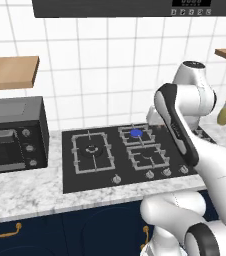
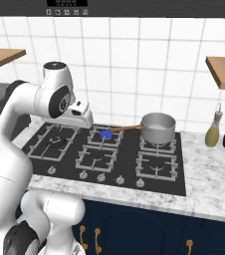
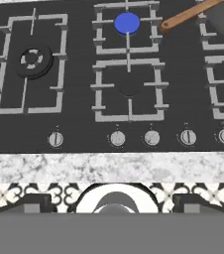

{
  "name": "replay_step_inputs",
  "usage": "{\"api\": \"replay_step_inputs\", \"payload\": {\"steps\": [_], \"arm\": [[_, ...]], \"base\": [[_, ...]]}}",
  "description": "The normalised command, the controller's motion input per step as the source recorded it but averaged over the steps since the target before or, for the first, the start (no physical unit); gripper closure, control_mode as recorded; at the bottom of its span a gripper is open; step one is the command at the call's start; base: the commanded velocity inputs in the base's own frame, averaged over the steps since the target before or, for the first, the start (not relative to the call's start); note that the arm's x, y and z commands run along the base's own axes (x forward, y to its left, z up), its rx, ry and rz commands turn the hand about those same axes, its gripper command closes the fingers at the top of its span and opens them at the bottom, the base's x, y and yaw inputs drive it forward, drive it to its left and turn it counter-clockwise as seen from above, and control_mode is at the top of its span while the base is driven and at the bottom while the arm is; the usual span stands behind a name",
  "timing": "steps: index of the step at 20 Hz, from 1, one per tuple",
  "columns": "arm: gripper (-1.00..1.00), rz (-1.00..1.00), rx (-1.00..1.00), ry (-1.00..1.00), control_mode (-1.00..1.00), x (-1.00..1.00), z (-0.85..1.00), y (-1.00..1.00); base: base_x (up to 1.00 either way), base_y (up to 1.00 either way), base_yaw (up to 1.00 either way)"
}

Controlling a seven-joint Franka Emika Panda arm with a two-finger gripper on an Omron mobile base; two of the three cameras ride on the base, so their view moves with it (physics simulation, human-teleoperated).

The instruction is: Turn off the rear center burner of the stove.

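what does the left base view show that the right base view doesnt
Left base view: more of the black toaster oven's front, with its knobs. Right base view alone: a steel saucepan with a wooden handle, sitting on the rear right grate. Both share the stove, the rear center burner lit blue, the knob row, and two bottles on the counter.

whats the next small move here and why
Probably lower the gripper toward the row of knobs at the stove's front edge. The rear center burner shows a blue flame, and the hand hangs above the counter edge, short of any knob. Which knob controls that burner isn't readable.
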Motion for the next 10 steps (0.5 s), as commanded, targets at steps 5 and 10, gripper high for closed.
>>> {"api": "replay_step_inputs", "payload": {"steps": [5, 10], "arm": [[-1.00, -0.43, 0.07, 0.02, -1.00, -0.33, -0.43, -0.63], [-1.00, -0.50, 0.02, 0.07, -1.00, -0.02, -0.50, -0.46]], "base": [[0.00, 0.00, 0.00], [0.00, 0.00, 0.00]]}}
